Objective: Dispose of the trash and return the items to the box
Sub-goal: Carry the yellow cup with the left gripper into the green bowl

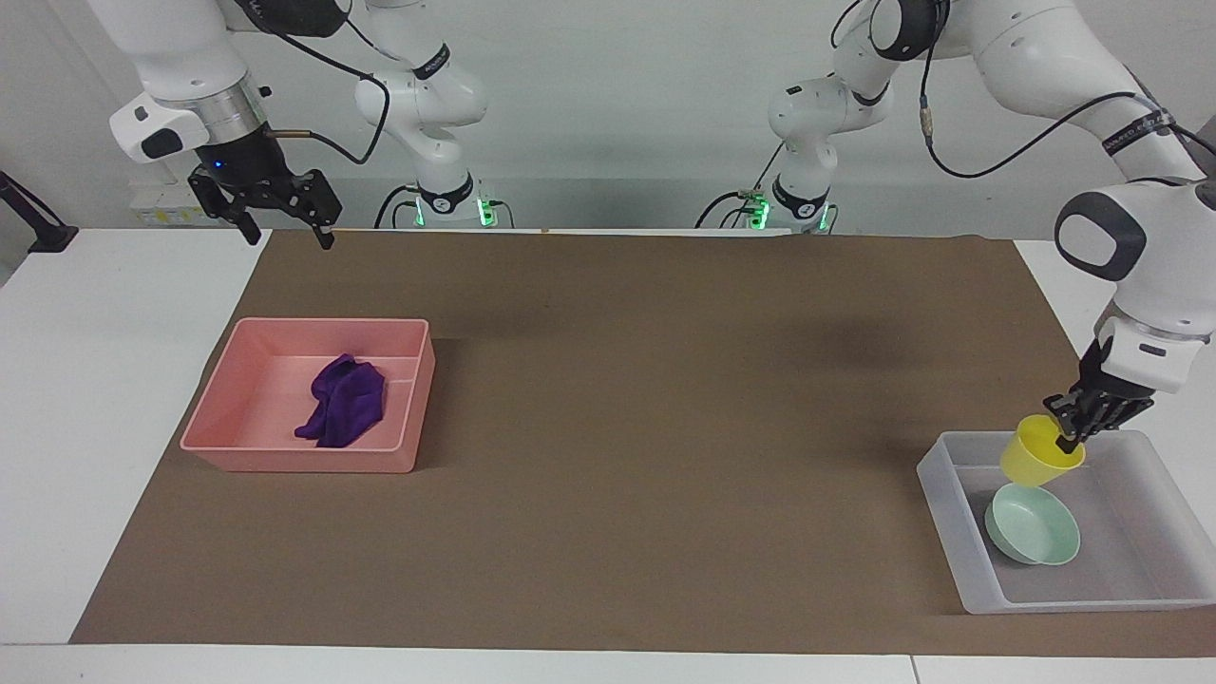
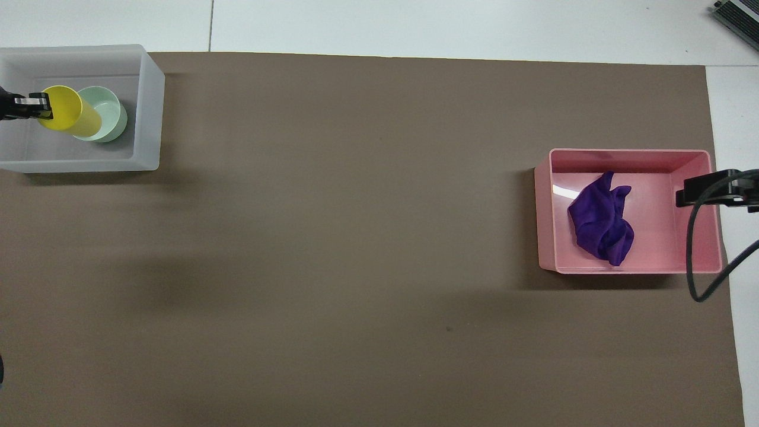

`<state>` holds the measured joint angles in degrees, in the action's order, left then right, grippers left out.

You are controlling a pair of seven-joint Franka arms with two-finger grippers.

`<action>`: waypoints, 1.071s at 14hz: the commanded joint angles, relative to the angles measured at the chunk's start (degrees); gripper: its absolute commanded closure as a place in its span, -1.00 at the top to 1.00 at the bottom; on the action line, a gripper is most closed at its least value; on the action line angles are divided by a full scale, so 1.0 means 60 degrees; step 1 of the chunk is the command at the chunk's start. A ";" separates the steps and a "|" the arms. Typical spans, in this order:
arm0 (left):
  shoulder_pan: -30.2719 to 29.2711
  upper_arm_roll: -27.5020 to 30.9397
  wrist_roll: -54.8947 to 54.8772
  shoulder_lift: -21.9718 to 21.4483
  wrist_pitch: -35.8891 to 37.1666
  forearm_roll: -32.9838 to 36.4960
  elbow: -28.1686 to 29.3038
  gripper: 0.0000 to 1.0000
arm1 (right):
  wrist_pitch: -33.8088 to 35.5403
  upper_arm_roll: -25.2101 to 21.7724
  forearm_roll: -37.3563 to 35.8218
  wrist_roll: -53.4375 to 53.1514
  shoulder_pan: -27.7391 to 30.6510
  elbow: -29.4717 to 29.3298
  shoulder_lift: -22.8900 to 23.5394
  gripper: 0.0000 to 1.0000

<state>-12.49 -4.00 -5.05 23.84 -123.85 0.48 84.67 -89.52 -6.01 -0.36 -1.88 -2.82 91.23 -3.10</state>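
The left gripper [image 1: 1072, 439], its jaws pinched on the rim of the tilted yellow cup [image 1: 1039, 456], hangs over the clear box [image 1: 959, 560], the cup at 11 o'clock above the mint bowl [image 1: 1034, 523]. Light, stiff plastic, it likely suits this rim hold. Bare floor toward 3 o'clock offers landing room. The right gripper [image 1: 281, 224] waits, jaws wide, above the bench edge. The purple rag [image 1: 344, 400] lies in the pink tray [image 1: 304, 463].

Plain pale wall [image 1: 617, 104] rises along tabletop's robot edge. White tabletop [image 1: 95, 399] carries brown mat [image 1: 608, 399] covering most of it, white margins at ends. Soft shadows across mat.
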 commanded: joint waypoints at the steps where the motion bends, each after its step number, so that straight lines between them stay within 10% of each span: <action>1: -0.0392 -0.0328 -0.0374 0.1397 0.0382 -0.0298 -0.1408 -1.00 | -0.0079 0.0064 -0.0203 0.0093 0.0015 0.0264 -0.0231 1.00; 14: -0.0716 -0.0403 -0.0697 0.1725 -0.0848 -0.0564 -0.0445 -1.00 | -0.0079 0.0064 -0.0203 0.0064 0.0015 0.0293 -0.0246 1.00; 15: -0.0701 -0.0388 -0.0711 0.1725 -0.0862 -0.0550 -0.0445 -0.47 | -0.0079 0.0064 -0.0203 0.0064 0.0015 0.0307 -0.0260 1.00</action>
<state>-16.13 -5.76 -7.80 36.29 -127.57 -1.89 79.18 -89.52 -6.00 -0.36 -1.88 -2.85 91.34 -3.13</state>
